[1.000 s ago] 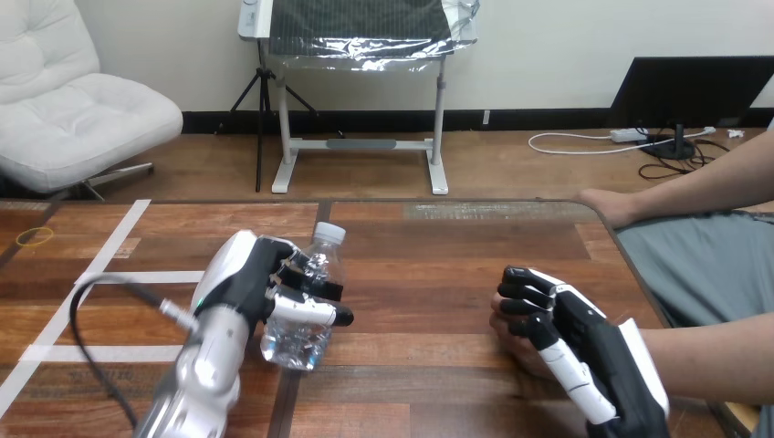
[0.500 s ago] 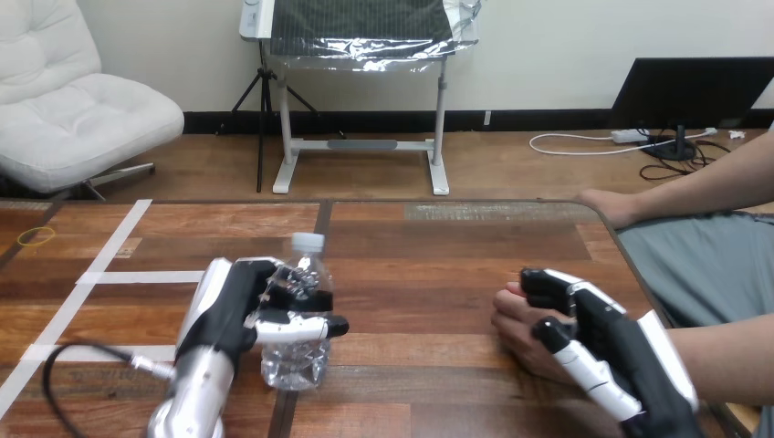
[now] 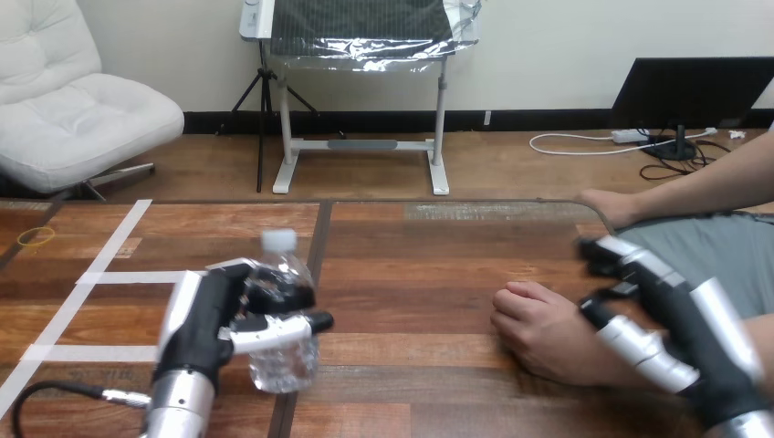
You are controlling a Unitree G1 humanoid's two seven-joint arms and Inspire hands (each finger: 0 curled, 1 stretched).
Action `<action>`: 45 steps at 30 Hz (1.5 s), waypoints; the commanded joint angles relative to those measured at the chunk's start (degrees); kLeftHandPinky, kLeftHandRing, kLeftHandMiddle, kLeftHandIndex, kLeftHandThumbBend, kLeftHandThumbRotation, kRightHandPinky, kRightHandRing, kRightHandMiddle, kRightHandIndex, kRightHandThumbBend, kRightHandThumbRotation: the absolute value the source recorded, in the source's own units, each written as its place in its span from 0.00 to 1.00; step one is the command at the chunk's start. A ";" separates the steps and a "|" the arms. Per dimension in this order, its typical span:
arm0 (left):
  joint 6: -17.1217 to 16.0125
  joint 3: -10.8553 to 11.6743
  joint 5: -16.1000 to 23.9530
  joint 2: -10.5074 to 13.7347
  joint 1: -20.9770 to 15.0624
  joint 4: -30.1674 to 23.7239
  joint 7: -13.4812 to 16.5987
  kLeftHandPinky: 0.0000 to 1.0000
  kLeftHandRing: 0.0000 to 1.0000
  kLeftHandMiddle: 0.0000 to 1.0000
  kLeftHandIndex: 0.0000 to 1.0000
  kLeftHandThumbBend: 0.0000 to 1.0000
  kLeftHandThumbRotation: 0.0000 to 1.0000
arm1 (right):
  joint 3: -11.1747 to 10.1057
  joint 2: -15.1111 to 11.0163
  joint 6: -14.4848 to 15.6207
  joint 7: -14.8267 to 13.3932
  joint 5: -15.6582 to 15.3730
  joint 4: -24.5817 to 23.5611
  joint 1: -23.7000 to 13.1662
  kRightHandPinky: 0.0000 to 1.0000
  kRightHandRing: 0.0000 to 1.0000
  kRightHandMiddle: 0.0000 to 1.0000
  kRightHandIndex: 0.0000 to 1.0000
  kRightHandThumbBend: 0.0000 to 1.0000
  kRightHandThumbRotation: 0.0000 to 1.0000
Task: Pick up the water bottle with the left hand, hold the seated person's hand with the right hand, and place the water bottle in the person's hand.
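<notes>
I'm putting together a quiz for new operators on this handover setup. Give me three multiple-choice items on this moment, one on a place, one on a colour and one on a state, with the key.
1. Where is the person's hand?
A) on the table, right of the water bottle
B) on top of the bottle
C) left of the bottle

2. What colour is the bottle's cap?
A) blue
B) white
C) red

3. What is the left hand doing?
A) lying flat on the table
B) shut, holding nothing
C) holding the bottle, fingers curled round it

Key: 1 A, the person's hand lies on the wood, apart from the bottle. 2 B, the cap on top is white. 3 C, its fingers and thumb wrap the bottle's middle.
</notes>
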 commanded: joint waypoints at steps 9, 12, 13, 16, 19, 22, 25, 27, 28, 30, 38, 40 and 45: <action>-4.36 3.43 -0.77 -1.41 -4.04 -8.41 1.48 0.27 0.34 0.40 0.44 0.64 0.00 | -5.42 -3.59 -1.20 -0.83 5.40 -1.64 -8.73 0.78 0.83 0.83 0.82 0.82 0.72; -4.56 3.32 -0.47 -1.63 -3.93 -8.11 1.41 0.27 0.35 0.40 0.44 0.65 0.00 | -5.92 -3.93 -1.44 -1.09 5.11 -1.64 -8.96 0.78 0.83 0.83 0.82 0.81 0.73; -4.64 3.32 -0.46 -1.75 -3.85 -8.07 1.35 0.27 0.35 0.40 0.44 0.65 0.00 | -6.03 -4.04 -1.71 -1.27 4.84 -1.69 -9.01 0.78 0.82 0.83 0.82 0.81 0.74; -4.71 3.35 -0.39 -1.91 -3.81 -7.86 1.17 0.28 0.35 0.40 0.44 0.64 0.00 | -6.26 -4.03 -1.33 -1.12 5.27 -1.92 -9.20 0.77 0.82 0.82 0.82 0.81 0.74; -4.76 3.37 -0.54 -2.14 -3.78 -7.76 0.96 0.28 0.35 0.40 0.44 0.65 0.00 | -6.51 -4.14 -1.06 -0.86 5.47 -1.73 -9.39 0.78 0.83 0.82 0.82 0.80 0.74; -4.78 3.37 -0.53 -2.42 -3.79 -7.64 0.93 0.28 0.35 0.40 0.44 0.65 0.00 | -6.66 -4.35 -1.16 -0.78 5.18 -1.22 -9.57 0.78 0.83 0.83 0.82 0.80 0.73; -4.99 3.42 -0.50 -2.69 -3.87 -7.51 0.88 0.28 0.35 0.40 0.44 0.65 0.00 | -6.64 -4.96 -2.06 -1.68 3.12 -0.04 -10.01 0.79 0.83 0.83 0.82 0.80 0.72; -5.30 3.45 -0.43 -2.81 -3.94 -7.39 0.84 0.28 0.35 0.41 0.44 0.65 0.00 | -6.52 -5.68 -2.30 -2.48 0.94 0.63 -10.21 0.78 0.83 0.83 0.82 0.79 0.72; -5.46 3.46 -0.37 -2.85 -3.97 -7.34 0.82 0.27 0.35 0.40 0.44 0.65 0.00 | -6.46 -6.03 -2.22 -2.79 -0.08 0.82 -10.24 0.77 0.83 0.83 0.82 0.81 0.73; -6.07 3.51 -0.37 -2.88 -4.02 -7.18 0.71 0.27 0.35 0.40 0.44 0.65 0.00 | -6.30 -6.77 -2.08 -3.39 -2.21 1.41 -10.33 0.77 0.83 0.84 0.82 0.81 0.74; -7.74 3.67 0.33 -2.75 -4.27 -7.00 0.73 0.27 0.34 0.40 0.43 0.64 0.00 | -5.28 -8.71 -1.01 -3.29 -6.14 4.08 -10.91 0.75 0.84 0.85 0.83 0.86 0.72; -7.45 3.78 0.30 -2.85 -4.29 -7.47 0.70 0.27 0.34 0.40 0.43 0.64 0.00 | -4.73 -9.48 -0.57 -3.32 -7.55 4.82 -11.06 0.75 0.84 0.85 0.84 0.86 0.72; -7.82 4.12 -0.09 -2.98 -4.41 -7.93 0.55 0.27 0.34 0.39 0.43 0.64 0.00 | -3.36 -10.98 0.47 -3.00 -10.34 5.96 -11.26 0.75 0.85 0.86 0.86 0.88 0.71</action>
